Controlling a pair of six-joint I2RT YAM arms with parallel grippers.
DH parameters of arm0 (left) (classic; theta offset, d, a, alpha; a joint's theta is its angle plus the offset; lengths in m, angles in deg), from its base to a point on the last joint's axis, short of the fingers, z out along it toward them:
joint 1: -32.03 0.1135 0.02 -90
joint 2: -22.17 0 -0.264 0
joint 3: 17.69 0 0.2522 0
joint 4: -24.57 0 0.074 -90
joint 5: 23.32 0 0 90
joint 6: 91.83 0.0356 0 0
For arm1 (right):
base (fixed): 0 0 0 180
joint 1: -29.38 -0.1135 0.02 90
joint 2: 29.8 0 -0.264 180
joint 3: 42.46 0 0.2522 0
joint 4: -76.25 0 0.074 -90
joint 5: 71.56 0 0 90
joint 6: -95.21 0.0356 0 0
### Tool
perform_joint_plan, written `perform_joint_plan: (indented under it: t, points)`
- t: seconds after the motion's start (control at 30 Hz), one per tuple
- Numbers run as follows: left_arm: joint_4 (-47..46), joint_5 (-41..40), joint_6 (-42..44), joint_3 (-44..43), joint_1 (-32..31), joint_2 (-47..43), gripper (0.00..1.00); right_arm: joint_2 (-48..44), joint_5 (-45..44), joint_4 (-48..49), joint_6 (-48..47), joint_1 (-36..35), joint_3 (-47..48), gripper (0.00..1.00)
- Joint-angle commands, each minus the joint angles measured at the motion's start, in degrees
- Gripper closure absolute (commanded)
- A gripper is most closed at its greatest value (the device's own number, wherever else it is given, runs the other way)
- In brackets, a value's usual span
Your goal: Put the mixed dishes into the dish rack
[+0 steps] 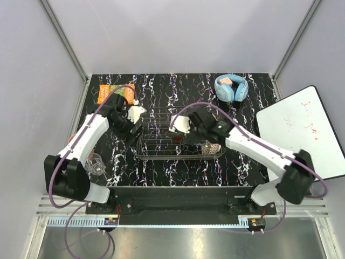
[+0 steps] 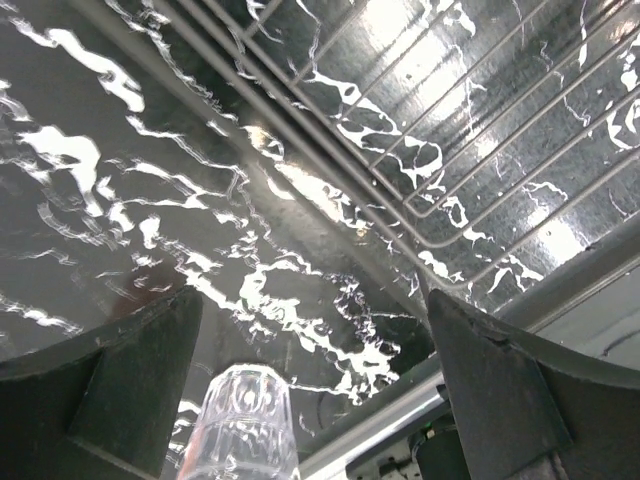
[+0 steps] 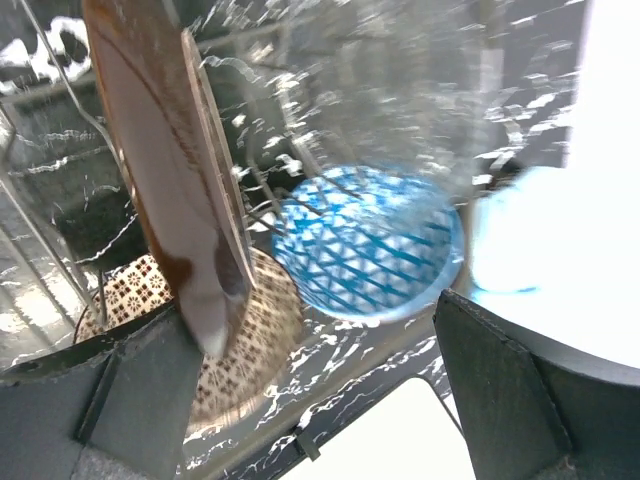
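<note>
The dark wire dish rack point(image 1: 156, 116) lies mid-table. In the right wrist view the red plate point(image 3: 170, 170) stands on edge in it, with the beige patterned bowl point(image 3: 255, 345) and the blue patterned bowl point(image 3: 365, 245) beside it. A blurred clear glass bowl point(image 3: 400, 100) shows above the blue one. My right gripper point(image 1: 186, 137) point(image 3: 320, 380) is open over the rack and holds nothing. My left gripper point(image 1: 133, 128) point(image 2: 310, 380) is open and empty at the rack's left edge point(image 2: 480, 130). The clear glass point(image 1: 97, 164) point(image 2: 240, 425) stands on the table, front left.
An orange-green book point(image 1: 115, 93) lies at the back left. Light blue headphones point(image 1: 232, 87) lie at the back right, with a pinkish thing point(image 1: 225, 81) against them. A white board point(image 1: 302, 129) overhangs the table's right edge.
</note>
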Motion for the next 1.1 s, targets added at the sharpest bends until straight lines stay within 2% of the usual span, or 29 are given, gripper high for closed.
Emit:
perform_joint_plan:
  t: [0.0,0.13,0.2,0.27,0.37,0.4,0.47,0.6,0.7,0.9,1.07]
  points:
    - [4.6,-3.2,0.0,-7.3,0.7,-4.7,0.01,-9.0,-2.2,-0.5,4.0,-2.8,2.4,0.0]
    - [6.6,-8.6,-1.4,-9.7,2.7,-10.1,0.01,-13.2,-2.7,-2.0,10.7,-4.8,5.3,0.0]
    - [7.9,-10.5,-0.7,-9.5,5.1,-12.7,0.01,-15.2,-2.6,-1.8,18.6,-4.7,6.9,0.0]
    - [8.9,-11.0,0.8,-9.0,10.8,-16.3,0.01,-17.1,-2.2,-0.9,27.7,-4.8,6.8,0.0]
    - [9.7,-10.8,4.3,-7.6,20.0,-20.2,0.01,-19.1,4.8,2.3,33.9,-4.7,3.8,0.0]
    - [10.0,-10.5,5.1,-6.9,23.7,-21.1,0.01,-19.4,5.4,3.7,35.2,-4.7,1.5,0.0]
    - [10.4,-8.7,7.7,-4.3,27.0,-23.2,0.01,-20.0,3.5,8.6,39.4,-4.7,-0.7,0.0]
    - [7.0,-7.6,8.8,0.5,32.6,-24.6,0.01,-22.3,3.2,16.3,42.6,-4.7,-6.8,0.13]
    - [0.8,-9.6,5.7,2.1,33.7,-22.3,0.08,-25.2,3.6,22.2,45.1,-4.7,-10.4,0.25]
    - [-4.7,-9.9,-1.8,-0.1,33.7,-12.2,0.15,-26.7,6.4,23.3,45.8,-4.7,-12.4,0.28]
    - [-8.5,-9.8,-2.6,2.8,33.7,-10.0,0.19,-26.7,7.5,23.4,46.3,-4.7,-12.4,0.31]
